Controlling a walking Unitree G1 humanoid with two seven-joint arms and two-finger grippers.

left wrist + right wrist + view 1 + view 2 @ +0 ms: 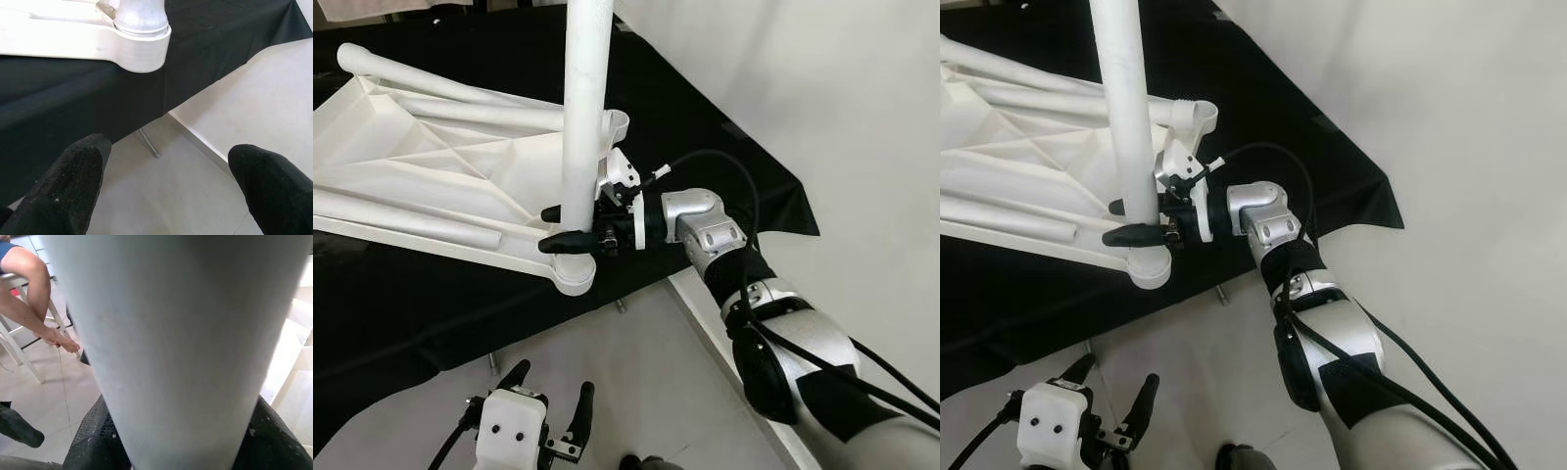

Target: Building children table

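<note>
A white plastic tabletop (411, 157) lies upside down on a black-draped table (431, 313), its ribbed underside up. One white table leg (582, 108) stands upright in the near corner socket (571, 274). My right gripper (564, 227) is shut on this leg just above the socket, one black finger on each side; the leg (171, 342) is seen very close between the fingers in the right wrist view. Other white legs (450, 86) lie on the tabletop. My left gripper (548, 397) hangs just off the table's near edge, open, holding nothing; the socket (142, 46) lies ahead of it.
The black cloth's edge (636, 279) hangs over pale floor tiles (636, 382). A thin metal table leg (148, 143) stands under the cloth. A white wall (842, 108) rises at the right. A person's bare legs (34, 298) on a white chair sit off to the left.
</note>
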